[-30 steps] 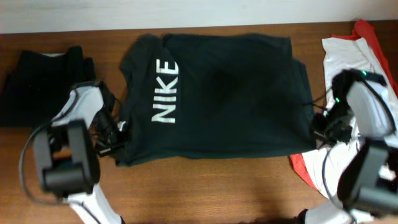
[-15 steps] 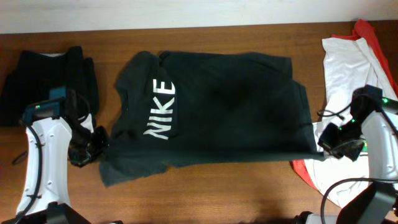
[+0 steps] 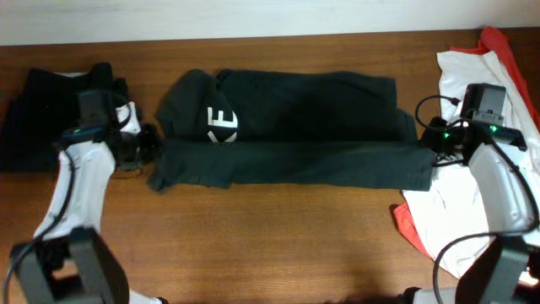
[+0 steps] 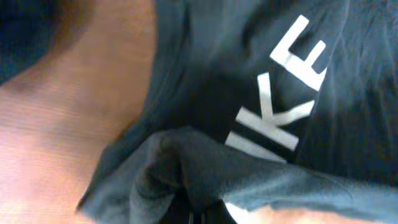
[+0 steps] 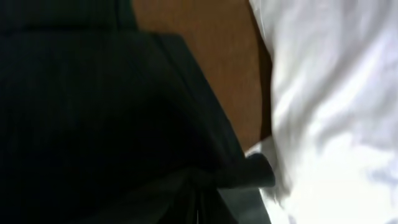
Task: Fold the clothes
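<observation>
**Shirt doubled over mid-table, a claw on each end**

Shirt [image 3: 304,127]: dark green, lying as a long strip across the middle of the table [image 3: 270,245]. Its near part is turned up over the rest. From overhead I read only the "E" of the white logo [image 3: 222,124]. My left wrist camera looks under the raised layer and shows "IKE".

Left claw [image 3: 145,152]: at the shirt's left end. In the wrist view the cloth bunches into a tight wad right where the fingers meet, so I log it as clamped on the shirt.

Right claw [image 3: 430,150]: at the shirt's right end, beside the white top [image 3: 468,80]. The dark cloth pulls to a pinched point at the fingers, so it is clamped on the shirt too.

Black pile [image 3: 42,118]: far left of the table, just behind the left arm and apart from the shirt.

Red cloth [image 3: 504,46]: shows from under the white top at the right edge.
</observation>
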Controlling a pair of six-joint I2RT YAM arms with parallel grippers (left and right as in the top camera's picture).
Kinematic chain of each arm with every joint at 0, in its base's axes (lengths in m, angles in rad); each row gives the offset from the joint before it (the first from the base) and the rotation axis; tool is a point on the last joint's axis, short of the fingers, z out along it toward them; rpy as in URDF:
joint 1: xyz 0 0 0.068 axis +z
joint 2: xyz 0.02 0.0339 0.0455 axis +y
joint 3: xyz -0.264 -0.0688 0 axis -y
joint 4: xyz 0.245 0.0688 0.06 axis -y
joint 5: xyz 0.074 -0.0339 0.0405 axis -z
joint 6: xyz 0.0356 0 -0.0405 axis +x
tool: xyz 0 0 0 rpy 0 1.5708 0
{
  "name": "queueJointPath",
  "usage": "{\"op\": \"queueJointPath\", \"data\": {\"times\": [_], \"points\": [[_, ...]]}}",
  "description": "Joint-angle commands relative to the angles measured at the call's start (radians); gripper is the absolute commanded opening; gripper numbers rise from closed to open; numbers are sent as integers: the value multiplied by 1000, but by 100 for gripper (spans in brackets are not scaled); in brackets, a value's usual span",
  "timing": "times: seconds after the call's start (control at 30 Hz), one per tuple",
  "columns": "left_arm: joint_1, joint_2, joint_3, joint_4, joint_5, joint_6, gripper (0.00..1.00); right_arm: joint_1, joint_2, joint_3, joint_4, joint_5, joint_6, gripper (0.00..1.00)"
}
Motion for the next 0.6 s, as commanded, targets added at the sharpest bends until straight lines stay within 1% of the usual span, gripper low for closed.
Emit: {"op": "queueJointPath", "data": {"times": [0.0,0.3,0.33,0.37,0.47,0.5,0.53,0.57], "points": [[-18,96,-2,93,7,-10,0,1,71,2,62,16,7,5],[-30,182,-2,196,6,-17,0,1,167,2,219,-32,7,5],[-30,181,-1,216,6,-17,1,1,172,2,237,-32,7,4],[-30,181,-1,238,7,-17,3,1,175,2,254,-32,7,5],[-31,181,-1,315,7,-17,22,1,185,2,313,-33,7,5],[-31,181,-1,331,6,-17,28,2,187,2,321,-33,7,9],[-31,181,-1,349,7,-17,38,1,188,2,326,-33,7,20],[-31,181,-1,360,7,-16,54,1,188,2,325,-33,7,34]]}}
